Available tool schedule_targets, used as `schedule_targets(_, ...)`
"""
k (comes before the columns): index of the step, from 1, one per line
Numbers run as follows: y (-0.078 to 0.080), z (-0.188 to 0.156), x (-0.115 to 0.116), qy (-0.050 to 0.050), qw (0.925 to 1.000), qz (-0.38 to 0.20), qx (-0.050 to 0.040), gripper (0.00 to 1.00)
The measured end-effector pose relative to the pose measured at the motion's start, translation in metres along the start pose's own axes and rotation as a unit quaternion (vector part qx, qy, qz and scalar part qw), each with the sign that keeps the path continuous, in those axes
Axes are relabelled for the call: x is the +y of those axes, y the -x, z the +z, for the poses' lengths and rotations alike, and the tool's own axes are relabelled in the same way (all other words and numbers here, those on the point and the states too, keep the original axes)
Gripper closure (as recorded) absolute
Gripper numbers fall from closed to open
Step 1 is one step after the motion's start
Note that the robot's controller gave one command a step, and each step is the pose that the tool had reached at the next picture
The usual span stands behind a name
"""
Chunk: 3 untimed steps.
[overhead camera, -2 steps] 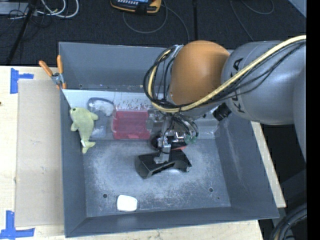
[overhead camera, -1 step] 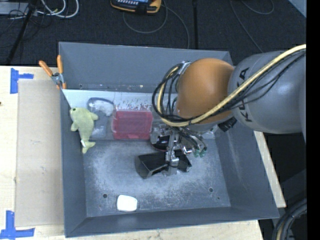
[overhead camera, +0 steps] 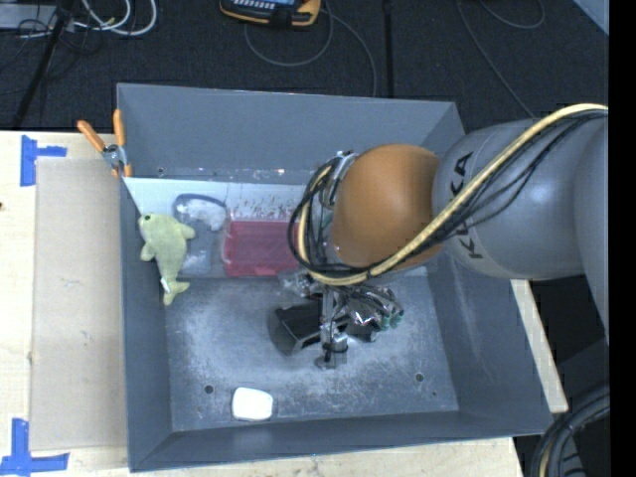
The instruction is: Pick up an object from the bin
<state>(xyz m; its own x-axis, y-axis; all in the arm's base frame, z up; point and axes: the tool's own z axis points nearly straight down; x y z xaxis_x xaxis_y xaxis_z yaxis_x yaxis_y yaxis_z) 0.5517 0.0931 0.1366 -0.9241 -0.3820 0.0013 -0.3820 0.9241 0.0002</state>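
Black block (overhead camera: 293, 327), long axis roughly left-right, touching the pincer (overhead camera: 333, 354); pincer's spread unclear.

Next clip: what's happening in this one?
The KUKA arm reaches in from the right, its gripper down near the middle of the grey bin, right beside a small black block. Whether it grips the block can't be told. A green plush toy, a pink pad and a white lump lie apart.
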Motion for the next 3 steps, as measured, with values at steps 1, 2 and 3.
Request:
schedule_targets(1, 0.012, 0.067, -0.059, 0.001, 0.9987, 0.051, 0.002, 1.0)
schedule_targets(2, 0.012, 0.067, -0.059, 0.001, 0.9987, 0.052, 0.002, 1.0)
schedule_targets(3, 0.016, -0.039, -0.08, 0.002, 0.9979, 0.064, 0.0046, 1.0)
